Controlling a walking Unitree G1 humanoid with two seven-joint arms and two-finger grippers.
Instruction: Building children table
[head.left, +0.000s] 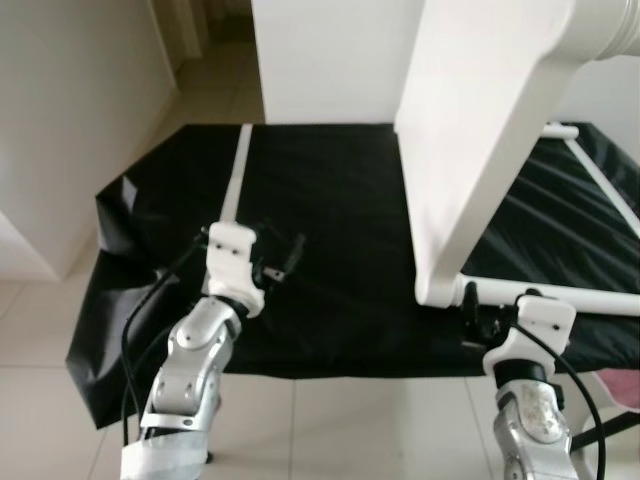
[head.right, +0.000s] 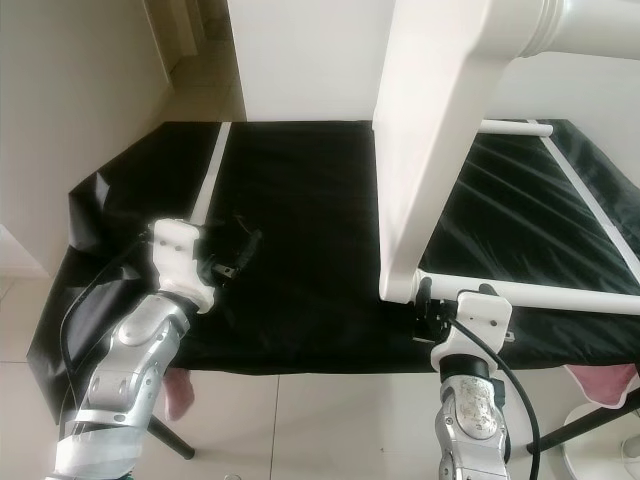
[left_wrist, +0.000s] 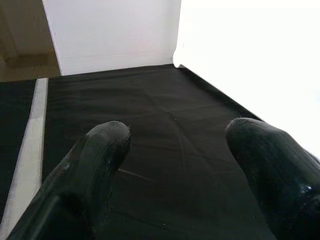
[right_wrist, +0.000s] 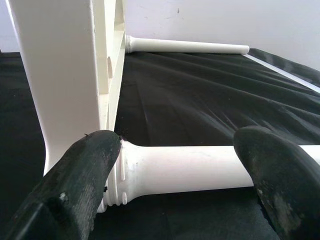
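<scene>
Right gripper (right_wrist: 175, 165) sits spread wide at the near edge of the black cloth (head.left: 340, 210), its two fingers (right_wrist: 85, 175) along the near side of a white table leg (right_wrist: 200, 167) without clamping it. That leg lies flat on the cloth and plugs into the bottom corner of the white table panel (head.left: 480, 130), which stands up on edge. A second white leg (right_wrist: 185, 46) lies beyond on the cloth, near the wall. Left gripper (left_wrist: 175, 165) hovers over the cloth well clear of the panel, fingers parted, holding nothing, beside a white strip (head.left: 237, 170).
</scene>
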